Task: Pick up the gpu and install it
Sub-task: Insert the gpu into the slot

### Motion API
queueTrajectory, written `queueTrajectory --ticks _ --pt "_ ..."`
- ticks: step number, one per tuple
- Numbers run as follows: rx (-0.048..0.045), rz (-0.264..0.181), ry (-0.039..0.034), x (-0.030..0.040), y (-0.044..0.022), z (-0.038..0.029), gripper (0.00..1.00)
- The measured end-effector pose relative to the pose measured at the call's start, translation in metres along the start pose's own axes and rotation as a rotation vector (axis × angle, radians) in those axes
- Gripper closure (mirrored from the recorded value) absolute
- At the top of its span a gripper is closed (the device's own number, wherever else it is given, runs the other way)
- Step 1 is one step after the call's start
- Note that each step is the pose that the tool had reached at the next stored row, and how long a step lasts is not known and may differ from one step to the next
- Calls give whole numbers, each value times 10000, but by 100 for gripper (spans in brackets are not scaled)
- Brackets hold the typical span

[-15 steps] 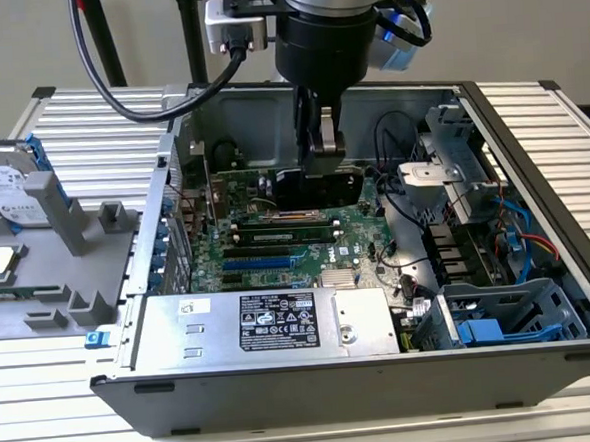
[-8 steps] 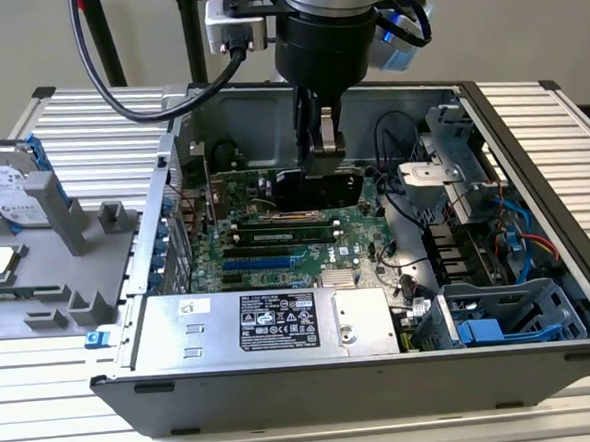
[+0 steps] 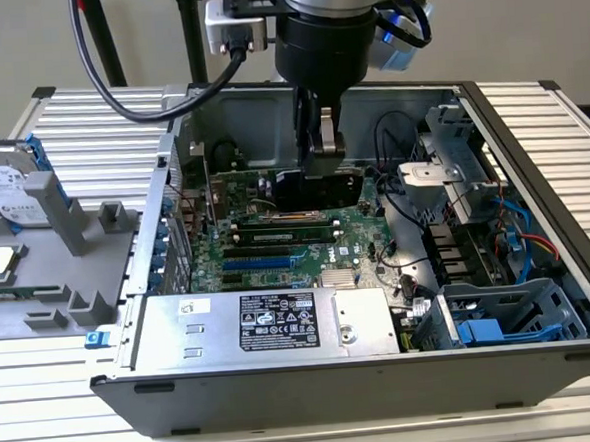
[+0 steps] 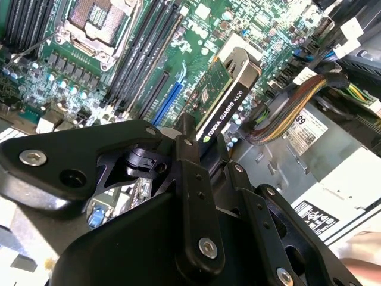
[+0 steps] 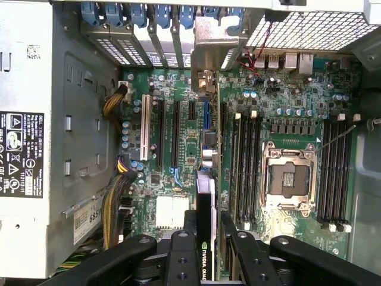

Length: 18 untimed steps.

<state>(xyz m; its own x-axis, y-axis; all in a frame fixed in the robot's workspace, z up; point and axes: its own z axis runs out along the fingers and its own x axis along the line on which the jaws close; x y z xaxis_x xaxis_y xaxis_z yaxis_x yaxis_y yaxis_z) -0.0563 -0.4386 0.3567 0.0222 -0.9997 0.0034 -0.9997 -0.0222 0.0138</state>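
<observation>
I had my jaws clamped on the gpu (image 5: 204, 238), one finger on each broad face, with the card standing on edge inside the open computer case (image 3: 530, 136), which lay on the slatted desk (image 3: 78, 119). In the first wrist view the card ran in line with the expansion slots (image 5: 176, 134) of the motherboard (image 5: 286, 101), its silver end bracket (image 5: 204, 82) reaching toward the slotted rear wall of the case; I could not tell whether its lower edge was already seated in a slot or just above one. In the second wrist view its green board face (image 4: 209, 86) and black cooler face (image 4: 229, 107) both showed beyond my gripper (image 4: 199, 146). In the exterior view my gripper (image 3: 322, 144) hung deep in the case, over the middle of the motherboard (image 3: 276, 244). I judged the card light and stiff, but fragile: the board carries small parts that a careless squeeze or knock could break, and the cooler shroud looked smooth enough to slip. The flat middle of the two faces, near the top edge, seemed the sound place to hold it, clear of the connector edge and the bracket. The power supply (image 3: 271, 323) sat along the near wall of the case.
</observation>
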Motion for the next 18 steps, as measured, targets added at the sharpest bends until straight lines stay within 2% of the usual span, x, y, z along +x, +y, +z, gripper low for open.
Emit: queueTrajectory --ticks 14,18 --pt "0 0 0 0 -1 96 100" --pt "-1 0 2 1 -1 99 100"
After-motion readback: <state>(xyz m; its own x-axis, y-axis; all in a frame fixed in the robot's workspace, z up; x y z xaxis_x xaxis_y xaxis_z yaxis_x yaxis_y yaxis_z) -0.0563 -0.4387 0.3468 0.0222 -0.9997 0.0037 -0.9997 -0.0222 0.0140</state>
